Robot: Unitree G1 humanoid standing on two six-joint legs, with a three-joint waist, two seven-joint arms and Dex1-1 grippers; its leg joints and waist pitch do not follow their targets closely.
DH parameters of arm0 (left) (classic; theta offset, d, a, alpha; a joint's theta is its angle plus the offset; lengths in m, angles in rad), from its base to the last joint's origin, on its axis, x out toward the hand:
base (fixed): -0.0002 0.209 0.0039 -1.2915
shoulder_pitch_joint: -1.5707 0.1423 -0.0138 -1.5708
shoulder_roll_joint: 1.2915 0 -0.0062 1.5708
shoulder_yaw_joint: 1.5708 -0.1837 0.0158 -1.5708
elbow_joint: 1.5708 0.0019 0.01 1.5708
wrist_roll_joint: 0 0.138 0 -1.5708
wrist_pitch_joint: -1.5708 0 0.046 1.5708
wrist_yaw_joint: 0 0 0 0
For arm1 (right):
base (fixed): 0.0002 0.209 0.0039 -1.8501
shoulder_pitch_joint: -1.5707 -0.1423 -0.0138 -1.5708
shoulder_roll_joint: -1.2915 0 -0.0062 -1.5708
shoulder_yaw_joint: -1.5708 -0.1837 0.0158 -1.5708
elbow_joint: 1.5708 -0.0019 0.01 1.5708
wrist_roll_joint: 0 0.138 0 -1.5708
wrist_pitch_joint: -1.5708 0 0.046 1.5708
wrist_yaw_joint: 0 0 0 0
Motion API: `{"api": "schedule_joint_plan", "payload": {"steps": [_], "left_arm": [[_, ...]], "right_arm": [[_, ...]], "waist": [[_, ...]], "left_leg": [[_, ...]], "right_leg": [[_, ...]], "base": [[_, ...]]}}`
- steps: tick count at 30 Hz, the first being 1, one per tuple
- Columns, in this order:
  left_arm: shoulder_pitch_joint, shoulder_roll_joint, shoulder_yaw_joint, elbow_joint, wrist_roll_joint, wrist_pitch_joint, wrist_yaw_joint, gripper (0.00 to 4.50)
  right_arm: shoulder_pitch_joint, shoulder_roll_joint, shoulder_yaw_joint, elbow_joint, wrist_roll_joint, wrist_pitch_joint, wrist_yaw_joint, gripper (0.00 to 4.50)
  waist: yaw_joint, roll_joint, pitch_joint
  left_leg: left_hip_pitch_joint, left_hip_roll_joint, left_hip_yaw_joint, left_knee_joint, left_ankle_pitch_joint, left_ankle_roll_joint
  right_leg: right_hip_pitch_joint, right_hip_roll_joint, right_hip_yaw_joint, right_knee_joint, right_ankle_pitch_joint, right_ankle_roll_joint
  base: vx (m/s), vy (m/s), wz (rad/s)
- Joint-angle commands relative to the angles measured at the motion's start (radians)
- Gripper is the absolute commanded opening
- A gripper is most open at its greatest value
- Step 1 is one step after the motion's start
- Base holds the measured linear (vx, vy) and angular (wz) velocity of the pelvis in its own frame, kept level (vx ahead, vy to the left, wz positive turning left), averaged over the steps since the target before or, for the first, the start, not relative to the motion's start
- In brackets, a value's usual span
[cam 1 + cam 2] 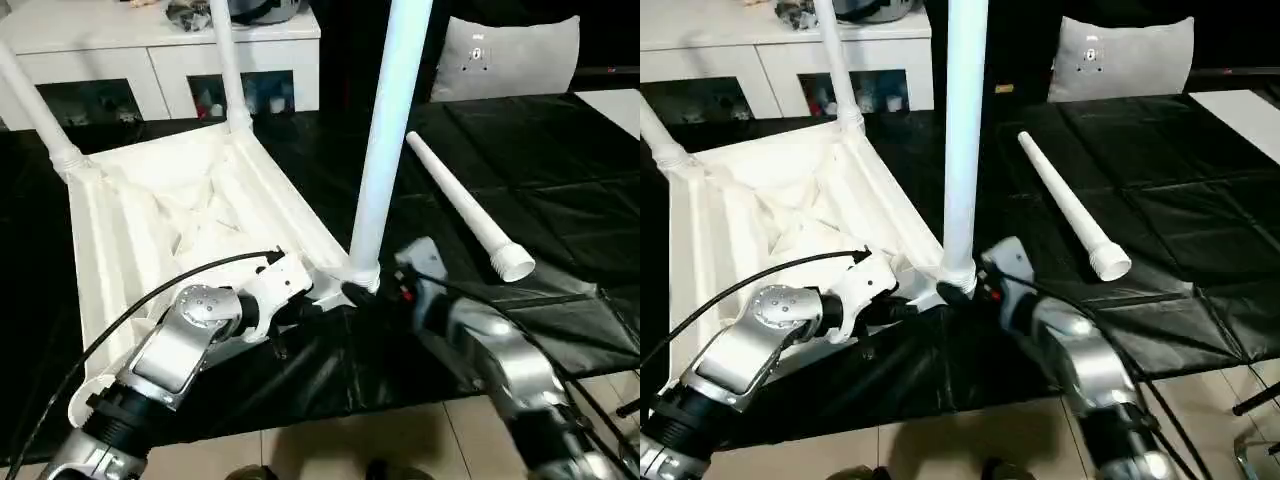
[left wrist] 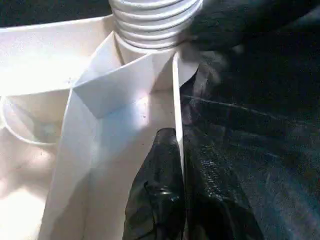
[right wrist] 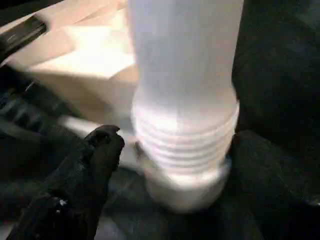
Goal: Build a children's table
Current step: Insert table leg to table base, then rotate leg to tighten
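Nearest me, my left gripper (image 2: 172, 150) is pinched shut on the thin rim wall of the tabletop (image 1: 180, 215), just beside the near corner socket. It reads as a steadying hold on the edge.

My right gripper (image 3: 175, 165) stands about half open around the ribbed collar of the upright leg (image 1: 385, 140). One finger (image 3: 95, 150) sits just beside the collar; I can't tell whether it touches. It holds nothing.

The tabletop lies underside-up on the black sheet (image 1: 540, 160). Thin moulded plastic: I judge it light, fairly stiff, apt to slide on the sheet.

Legs are smooth, hollow-looking tubes, likely light and slippery. Grip low, near the ribbed collar.

Beyond, a loose leg (image 1: 465, 210) lies on the sheet, and two far legs (image 1: 228, 65) stand in their sockets.
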Motion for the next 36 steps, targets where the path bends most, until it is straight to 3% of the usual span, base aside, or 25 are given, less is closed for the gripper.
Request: {"api": "schedule_joint_plan", "payload": {"steps": [1, 2, 6, 9, 12, 15, 18, 20, 22, 25, 27, 29, 31, 36], "left_arm": [[-0.028, 0.029, -0.01, 0.02, 0.023, -0.062, -0.026, 0.0], [-0.033, 0.041, -0.026, 0.037, 0.03, -0.089, -0.05, 0.0], [-0.052, 0.067, -0.061, 0.088, 0.038, -0.167, -0.122, 0.0], [-0.068, 0.086, -0.088, 0.126, 0.056, -0.234, -0.168, 0.0], [-0.082, 0.099, -0.117, 0.16, 0.065, -0.302, -0.218, 0.0], [-0.092, 0.107, -0.138, 0.165, 0.064, -0.345, -0.272, 0.0], [-0.1, 0.108, -0.148, 0.168, 0.062, -0.365, -0.301, 0.0], [-0.11, 0.105, -0.156, 0.176, 0.055, -0.385, -0.322, 0.0], [-0.114, 0.101, -0.16, 0.175, 0.051, -0.39, -0.329, 0.0], [-0.116, 0.096, -0.16, 0.175, 0.049, -0.391, -0.335, 0.0], [-0.118, 0.091, -0.159, 0.179, 0.049, -0.395, -0.339, 0.0], [-0.117, 0.09, -0.158, 0.183, 0.05, -0.402, -0.342, 0.0], [-0.116, 0.089, -0.156, 0.188, 0.049, -0.408, -0.347, 0.0], [-0.115, 0.089, -0.155, 0.19, 0.045, -0.409, -0.353, 0.0]], "right_arm": [[0.004, -0.017, -0.001, -0.02, 0.016, -0.012, 0.042, 4.2], [0.007, -0.036, -0.008, -0.026, 0.022, -0.022, 0.063, 4.25], [-0.011, -0.091, -0.05, -0.032, 0.049, -0.052, 0.126, 4.45], [-0.038, -0.125, -0.059, -0.032, 0.071, -0.06, 0.197, 4.45], [-0.061, -0.168, -0.024, -0.035, 0.072, -0.053, 0.286, 4.45], [-0.091, -0.205, 0.041, -0.012, 0.015, -0.09, 0.35, 4.45], [-0.11, -0.207, 0.069, 0.012, -0.005, -0.112, 0.391, 4.45], [-0.132, -0.193, 0.091, 0.046, -0.011, -0.128, 0.425, 4.45], [-0.15, -0.176, 0.097, 0.073, -0.013, -0.129, 0.427, 4.45], [-0.164, -0.165, 0.098, 0.094, -0.006, -0.129, 0.432, 4.19], [-0.17, -0.163, 0.103, 0.105, 0.0, -0.129, 0.45, 4.09], [-0.173, -0.162, 0.11, 0.108, 0.003, -0.123, 0.471, 4.02], [-0.177, -0.163, 0.112, 0.117, 0.005, -0.123, 0.49, 3.75], [-0.173, -0.167, 0.111, 0.127, 0.009, -0.123, 0.511, 3.34]], "waist": [[0.002, 0.004, -0.056], [0.004, 0.004, -0.056], [0.015, 0.01, -0.061], [0.021, 0.007, -0.063], [0.037, 0.006, -0.068], [0.051, 0.0, -0.073], [0.064, -0.004, -0.081], [0.074, -0.003, -0.083], [0.079, -0.009, -0.087], [0.09, -0.008, -0.094], [0.097, -0.009, -0.101], [0.099, -0.011, -0.103], [0.101, -0.01, -0.102], [0.099, -0.011, -0.093]], "left_leg": [[0.03, 0.055, -0.031, -0.072, -0.607, 0.01], [0.027, 0.056, -0.033, -0.074, -0.598, 0.013], [0.036, 0.06, -0.029, -0.071, -0.589, 0.012], [0.039, 0.059, -0.023, -0.068, -0.574, 0.015], [0.03, 0.06, -0.017, -0.064, -0.508, 0.028], [0.028, 0.061, -0.011, -0.06, -0.465, 0.03], [0.02, 0.061, -0.004, -0.055, -0.399, 0.044], [0.024, 0.067, 0.002, -0.052, -0.387, 0.045], [0.02, 0.066, 0.005, -0.05, -0.36, 0.044], [0.019, 0.066, 0.011, -0.043, -0.317, 0.051], [0.01, 0.067, 0.012, -0.039, -0.254, 0.068], [0.001, 0.066, 0.01, -0.036, -0.228, 0.078], [-0.003, 0.066, 0.009, -0.036, -0.22, 0.081], [-0.001, 0.066, 0.005, -0.041, -0.287, 0.053]], "right_leg": [[0.023, -0.085, 0.039, -0.091, -0.531, -0.07], [0.026, -0.086, 0.038, -0.088, -0.523, -0.074], [0.024, -0.085, 0.044, -0.082, -0.473, -0.103], [0.023, -0.084, 0.046, -0.08, -0.453, -0.12], [0.028, -0.088, 0.055, -0.068, -0.423, -0.141], [0.026, -0.088, 0.06, -0.056, -0.397, -0.165], [0.03, -0.091, 0.063, -0.045, -0.366, -0.176], [0.02, -0.088, 0.07, -0.039, -0.349, -0.194], [0.022, -0.085, 0.076, -0.028, -0.31, -0.206], [0.019, -0.084, 0.085, -0.017, -0.267, -0.226], [0.024, -0.081, 0.084, -0.004, -0.188, -0.24], [0.03, -0.083, 0.084, 0.002, -0.167, -0.244], [0.031, -0.083, 0.082, 0.002, -0.18, -0.24], [0.028, -0.085, 0.081, -0.012, -0.325, -0.201]], "base": [[0.0, 0.0, 0.0], [0.0, 0.0, 0.0], [0.0, 0.0, 0.0], [0.0, 0.0, 0.0], [0.0, 0.0, 0.0], [0.0, 0.0, 0.0], [0.0, 0.0, 0.0], [0.0, 0.0, 0.0], [0.0, 0.0, 0.0], [0.018, -0.009, 0.04], [0.053, -0.022, 0.11], [0.0, 0.0, 0.0], [0.0, 0.0, 0.0], [0.0, 0.0, 0.0]]}}
